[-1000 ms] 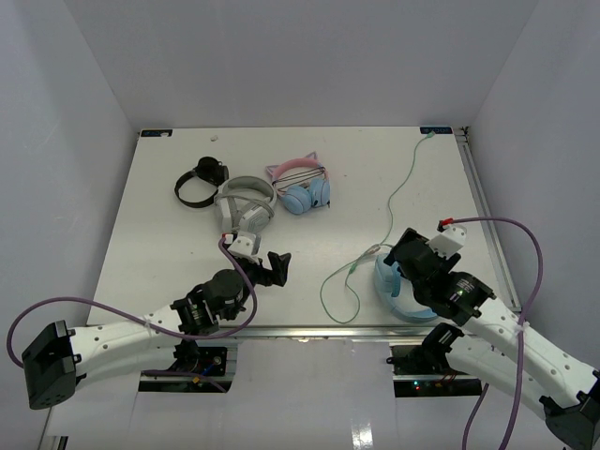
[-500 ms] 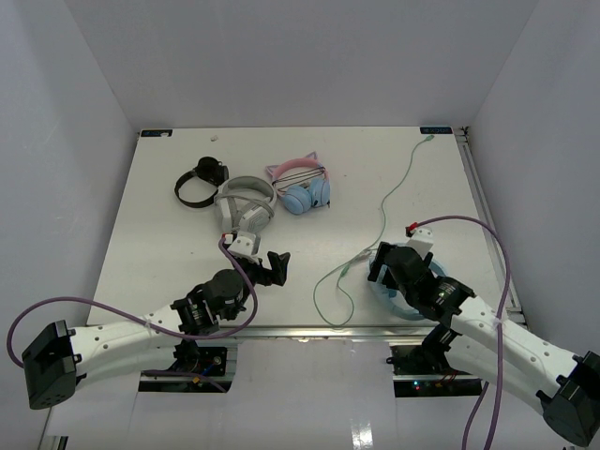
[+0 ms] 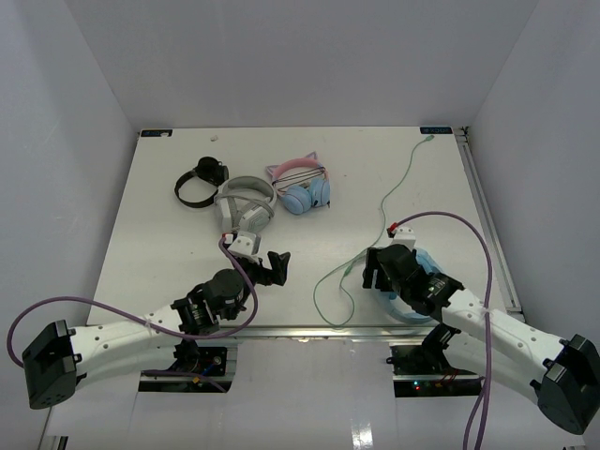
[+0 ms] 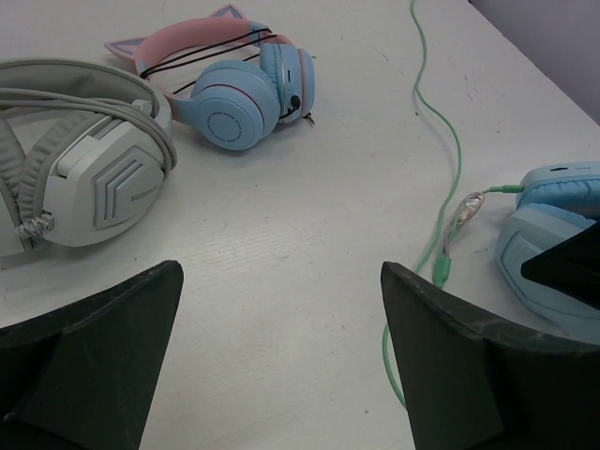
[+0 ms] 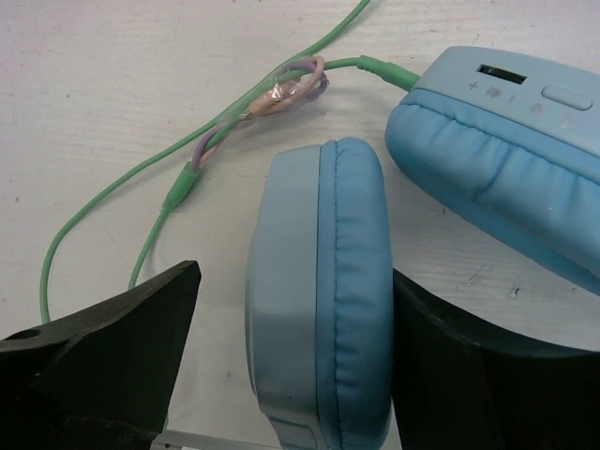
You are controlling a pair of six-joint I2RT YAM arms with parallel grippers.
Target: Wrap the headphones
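Observation:
The light-blue headphones [image 3: 409,313] lie near the table's front edge on the right, mostly under my right arm. Their pale-green cable [image 3: 389,202] runs to the far right corner and loops left of them. In the right wrist view one padded cup [image 5: 323,300] stands on edge between the open jaws of my right gripper [image 5: 292,281]. The right finger touches it, and the left finger is apart from it. The other cup [image 5: 506,178] and the cable [image 5: 112,192] lie beyond. My left gripper [image 4: 281,272] is open and empty over bare table, left of the headphones [image 4: 553,234].
A pink cat-ear pair with blue cups [image 3: 302,185], a grey-white pair [image 3: 246,206] and a black pair [image 3: 200,181] lie at the back left. The table's front edge [image 3: 309,330] runs just beside the light-blue cups. A raised rail [image 3: 483,211] lines the right side.

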